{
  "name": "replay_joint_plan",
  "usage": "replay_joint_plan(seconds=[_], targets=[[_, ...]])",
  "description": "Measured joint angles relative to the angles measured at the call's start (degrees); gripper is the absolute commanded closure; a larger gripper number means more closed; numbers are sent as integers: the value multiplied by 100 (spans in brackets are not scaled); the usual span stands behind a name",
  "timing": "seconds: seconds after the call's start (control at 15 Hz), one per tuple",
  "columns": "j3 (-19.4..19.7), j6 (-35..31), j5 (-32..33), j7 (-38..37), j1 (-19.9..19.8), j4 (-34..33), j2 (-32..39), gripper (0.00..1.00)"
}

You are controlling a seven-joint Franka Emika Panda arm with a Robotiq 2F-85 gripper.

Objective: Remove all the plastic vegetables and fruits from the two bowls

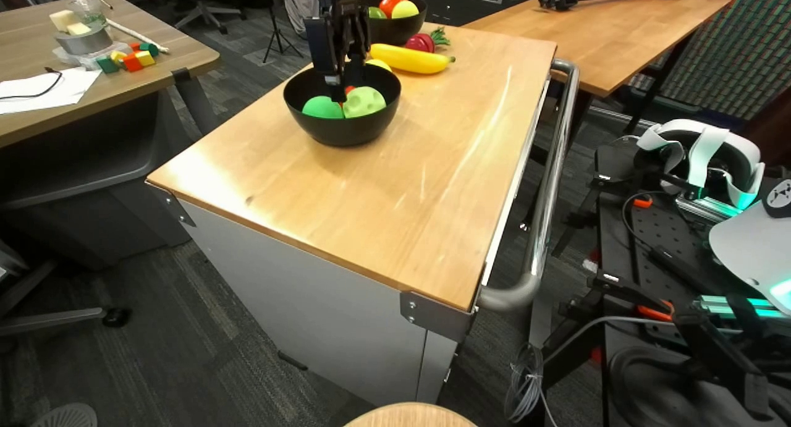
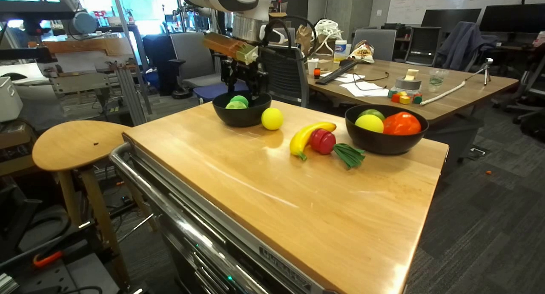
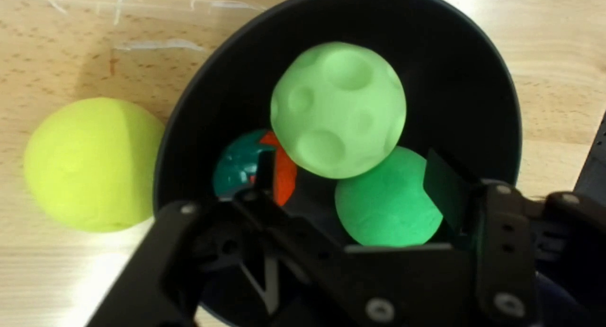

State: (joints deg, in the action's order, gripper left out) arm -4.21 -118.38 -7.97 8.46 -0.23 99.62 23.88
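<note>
Looks less than half done overall. Can count three pieces out on the worktop [image 2: 323, 200]: a banana [image 2: 303, 136], a leafy radish [image 2: 322, 141] and a yellow ball [image 3: 92, 163] just beside a bowl [image 3: 454, 81]. Left to clear, in that same bowl: a pale green ball [image 3: 338, 110], a bright green ball [image 3: 388, 199] and, partly hidden, a teal and red piece [image 3: 236, 162], perhaps more than one. Left too, in the other bowl [image 2: 385, 144]: a bell pepper [image 2: 402, 124], a second yellow ball [image 2: 368, 124] and a dark green fruit [image 2: 371, 113]. Can see the fingers [image 3: 447, 192] apart in the wrist view, low inside the bowl and clamped on nothing. Would place the bright green ball between them, right up by one fingertip and well apart from the opposite one; cannot tell about contact. Would place the pale green ball just outside that gap, next to the bright green one, and the teal and red piece partly behind the opposite fingertip.
</note>
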Motion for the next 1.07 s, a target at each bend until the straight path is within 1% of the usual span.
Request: replay_joint_plan(seconds=[0.13,0.2,0.33,0.47,0.53,0.6,0.67,0.87,1.07], targets=[[-16,-161,0,44,0,24,45,56],[-28,-230,0,65,0,35,43,60],[-50,-296,-1,91,0,37,38,50],[-59,-348,-1,110,0,47,38,49],[-60,-363,-1,122,0,53,39,50],[-60,-376,-5,133,0,59,39,46],[-60,-398,-11,145,0,64,39,46],[-67,-495,-37,205,0,89,37,48],[-93,-551,-142,285,-2,135,14,54]])
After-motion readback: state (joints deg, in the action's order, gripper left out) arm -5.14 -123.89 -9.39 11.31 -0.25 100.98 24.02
